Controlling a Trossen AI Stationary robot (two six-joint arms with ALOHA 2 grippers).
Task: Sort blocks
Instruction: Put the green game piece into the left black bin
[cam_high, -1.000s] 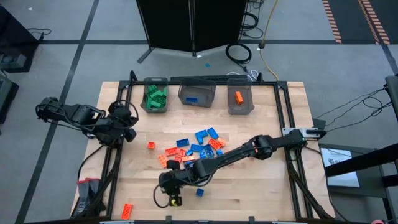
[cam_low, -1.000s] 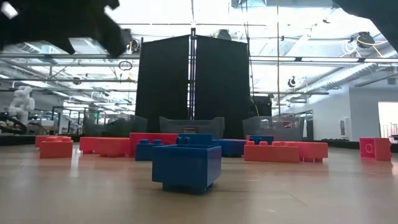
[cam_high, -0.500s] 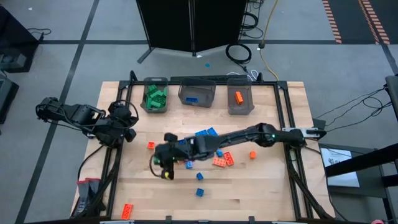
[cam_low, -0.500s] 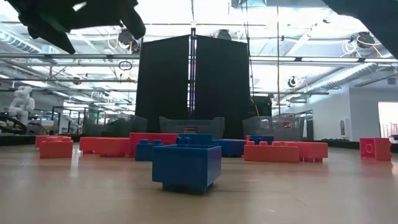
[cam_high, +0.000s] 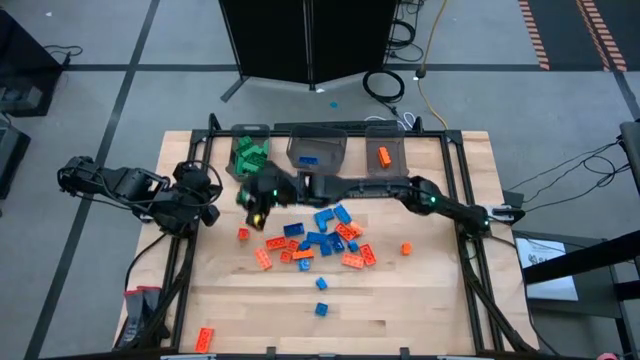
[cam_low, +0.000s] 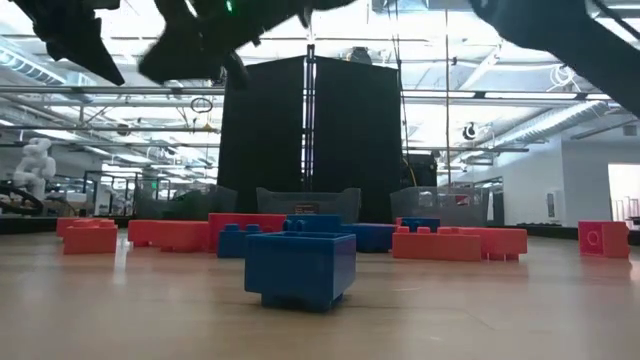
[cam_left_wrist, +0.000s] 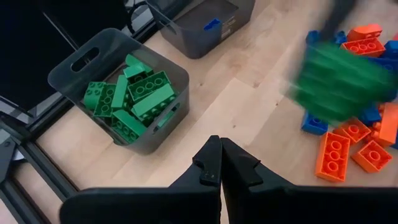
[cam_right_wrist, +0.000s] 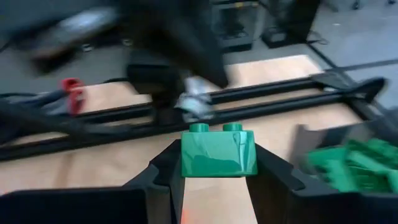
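**Green block held beside the green bin**

Near the bin of green blocks, a green block is clamped between the right gripper fingers. At the table's left edge, the left gripper is parked, fingers pressed together. Blue and orange-red blocks are scattered mid-table.

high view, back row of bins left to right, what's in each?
Bin with green blocks → bin with a blue block → bin with an orange block. The right pincer, holding a green block, hangs just in front of the green bin; the left pincer waits at the table's left edge.
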